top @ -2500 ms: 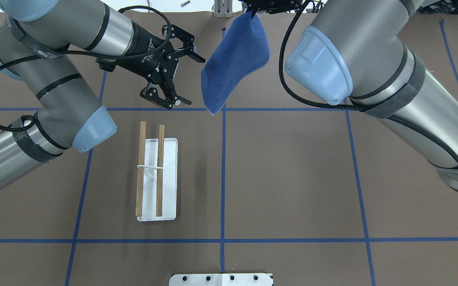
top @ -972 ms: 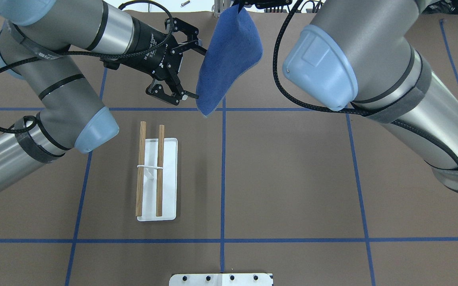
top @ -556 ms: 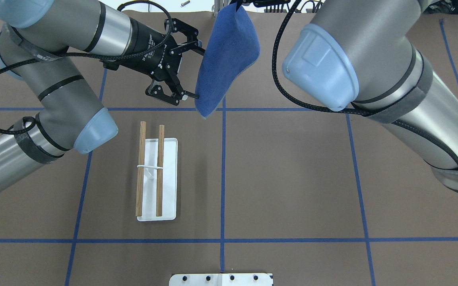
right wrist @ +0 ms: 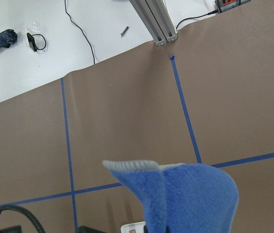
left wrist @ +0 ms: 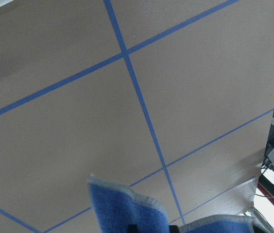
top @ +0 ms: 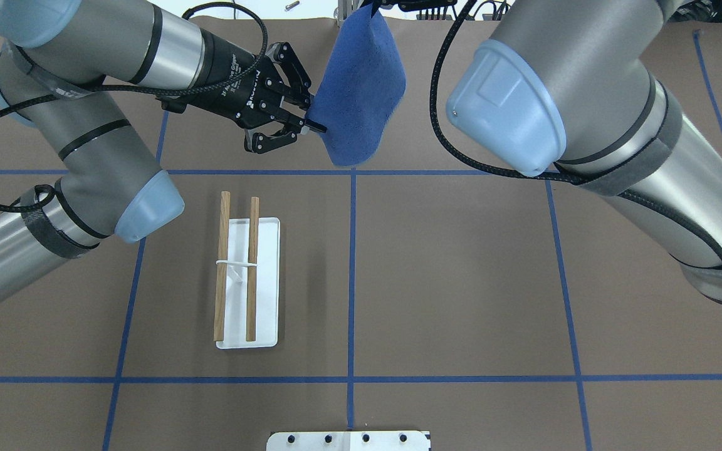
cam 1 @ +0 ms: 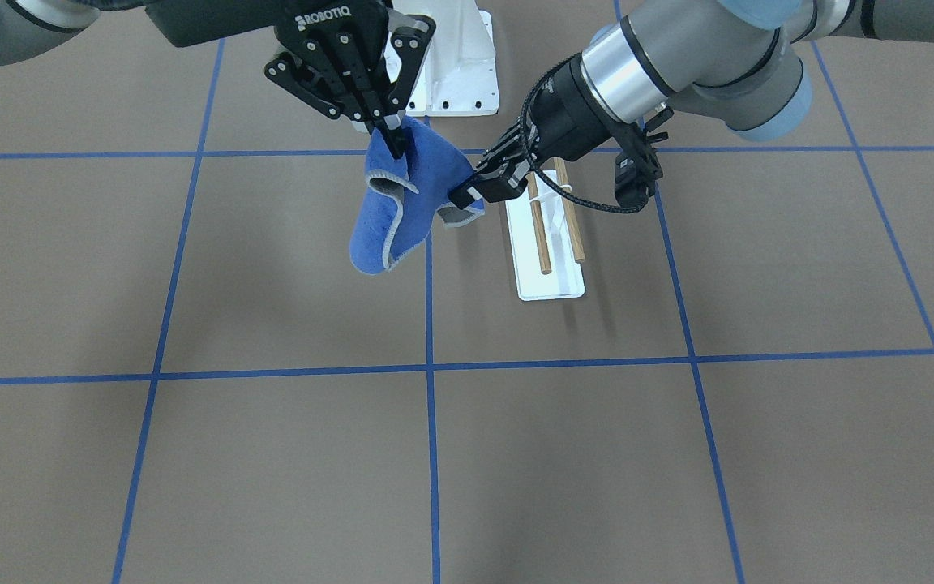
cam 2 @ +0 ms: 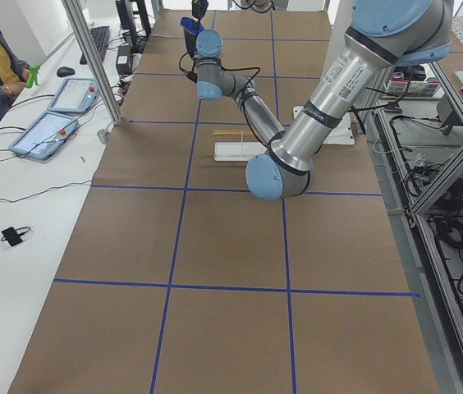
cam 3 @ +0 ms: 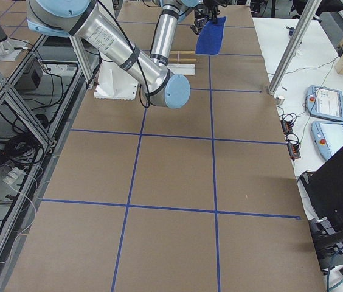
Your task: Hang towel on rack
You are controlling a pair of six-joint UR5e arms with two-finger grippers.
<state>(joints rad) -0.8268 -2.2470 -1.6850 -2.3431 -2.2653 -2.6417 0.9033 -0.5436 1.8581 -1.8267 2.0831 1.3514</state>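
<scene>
Bright, even overhead light, soft faint shadows, sharp focus — wrist views slightly softer

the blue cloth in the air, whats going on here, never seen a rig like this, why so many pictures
Two robot arms work at a brown table, filmed at one moment by several cameras: one above the robot's shoulders, one facing it, one at each table end, one on each wrist. Each arm ends in a two-finger gripper. The right gripper pinches the towel by its top corner, so it hangs free; the left gripper is closing on a lower edge. On the table stands a rack, a white base with two bare wooden bars.
</scene>
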